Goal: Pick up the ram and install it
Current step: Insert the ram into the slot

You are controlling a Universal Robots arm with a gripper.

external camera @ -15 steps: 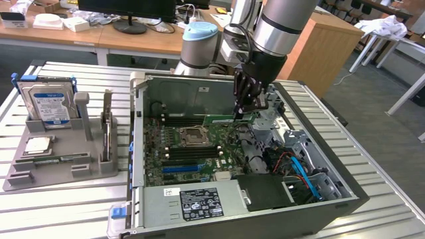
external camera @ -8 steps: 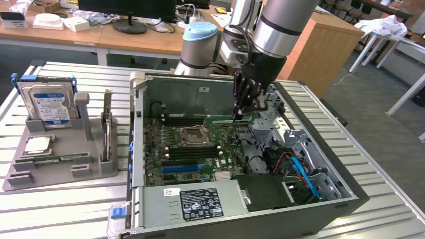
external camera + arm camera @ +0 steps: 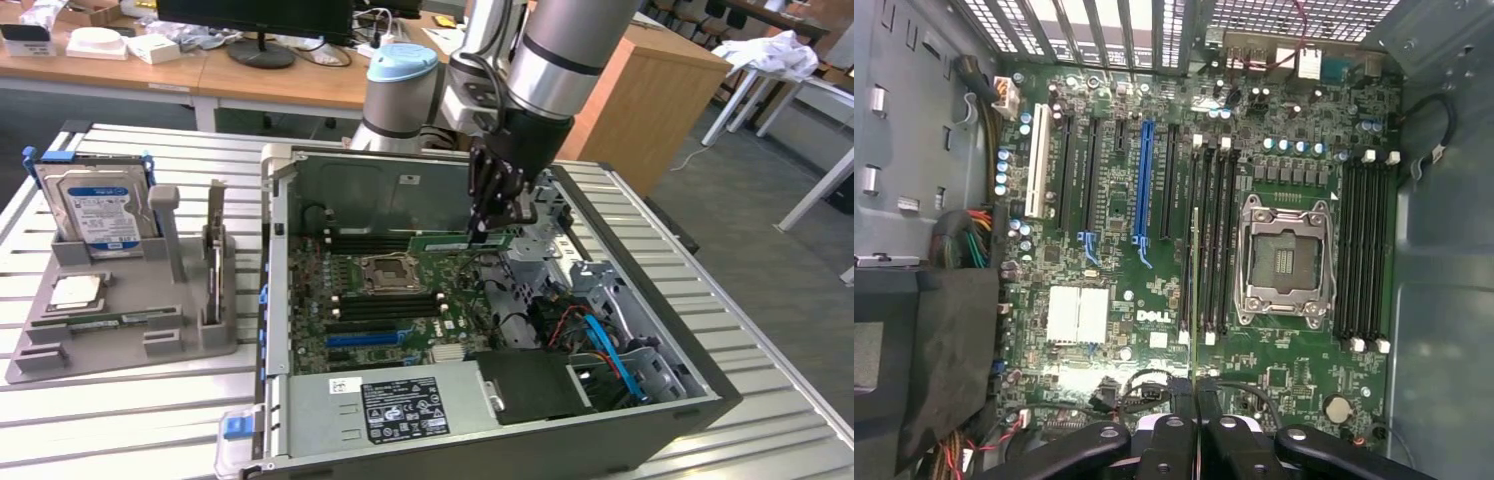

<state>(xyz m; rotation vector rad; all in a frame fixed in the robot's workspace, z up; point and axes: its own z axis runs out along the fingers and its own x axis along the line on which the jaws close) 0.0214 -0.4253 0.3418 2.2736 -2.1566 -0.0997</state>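
In the exterior view the gripper [image 3: 497,218] reaches down into the open computer case [image 3: 674,335], its fingers closed narrowly on the ram [image 3: 458,240]. The ram sits between the fingertips at the gripper's lower end and runs out level to both sides of it, farther to the left, over the rear part of the motherboard [image 3: 387,320]. The empty processor socket [image 3: 390,270] lies just below and beside the gripper. Well away from the gripper, outside the case on the table [image 3: 134,425], stands a grey holder [image 3: 127,335] with a hard drive [image 3: 100,210] upright in it. In the wrist view the gripper [image 3: 1196,432] shows its two fingers pressed close together on the ram [image 3: 1195,290], which is seen edge-on as a thin strip running straight out from the fingertips. Beneath it lie the memory slots [image 3: 1210,240], and the strip lines up with the outermost of them, on the side away from the processor socket [image 3: 1286,258]. Judging from this, the pick-up is done and the ram has been carried over its slot. The seating is what is left: its lower edge is still clear of the slot, and the stick does not look pushed home.
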